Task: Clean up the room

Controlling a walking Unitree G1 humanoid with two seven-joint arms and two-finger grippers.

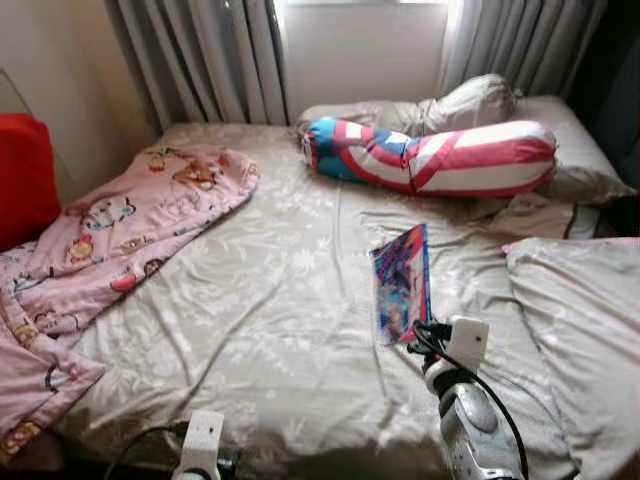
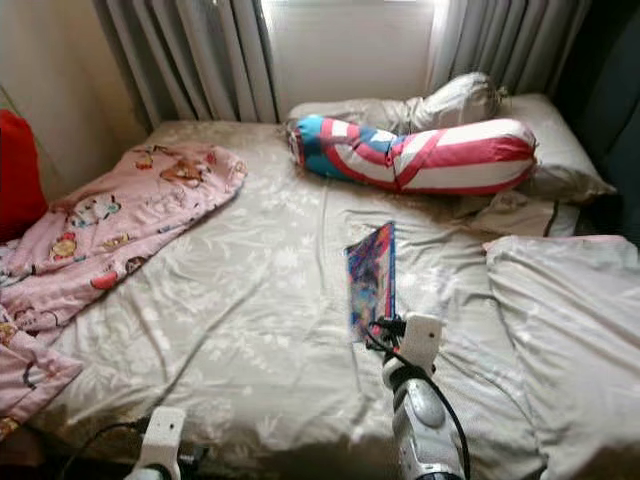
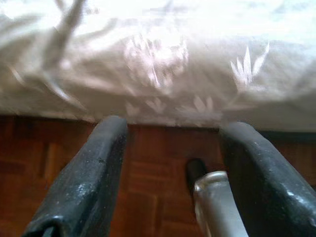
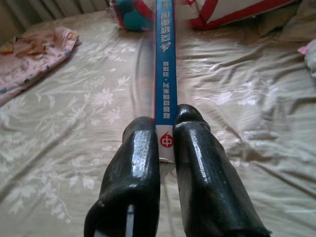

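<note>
One book [image 4: 165,69] in right tool [image 4: 167,129].

A home bedroom: a bed [image 1: 270,330] in a beige floral sheet, pillows [image 1: 560,150], a striped bolster [image 1: 440,158], a pink cartoon blanket [image 1: 110,240], curtains [image 1: 200,55] over the window, wooden parquet floor [image 3: 148,187].

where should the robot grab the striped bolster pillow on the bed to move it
Grip the striped bolster pillow around its narrower left end, where the blue fabric gathers, coming from the bed's foot side. It is a fat cylinder lying crosswise against the grey pillows, likely too thick at the middle for the fingers. The right gripper is now shut on a book.
</note>
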